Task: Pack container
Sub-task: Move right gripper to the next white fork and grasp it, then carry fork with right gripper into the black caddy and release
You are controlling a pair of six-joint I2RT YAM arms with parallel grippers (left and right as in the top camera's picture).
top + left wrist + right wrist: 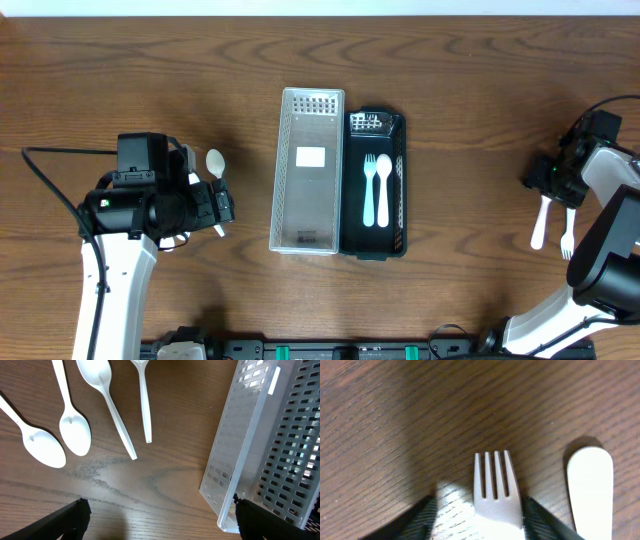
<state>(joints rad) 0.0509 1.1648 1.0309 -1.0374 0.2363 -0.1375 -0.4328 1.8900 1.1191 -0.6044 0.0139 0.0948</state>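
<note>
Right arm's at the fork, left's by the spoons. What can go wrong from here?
1. The fork lies flat and off-centre between the fingers of the right gripper, nearly against one; closing may skew it rather than grip it.
2. A white utensil lies close beside it and may get nudged.
3. The left gripper hangs open beside the clear tray; one finger may clip its corner.

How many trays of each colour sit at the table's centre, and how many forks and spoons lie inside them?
Clear tray: 1
Black tray: 1
Fork: 1
Spoon: 1
Total: 4
</note>
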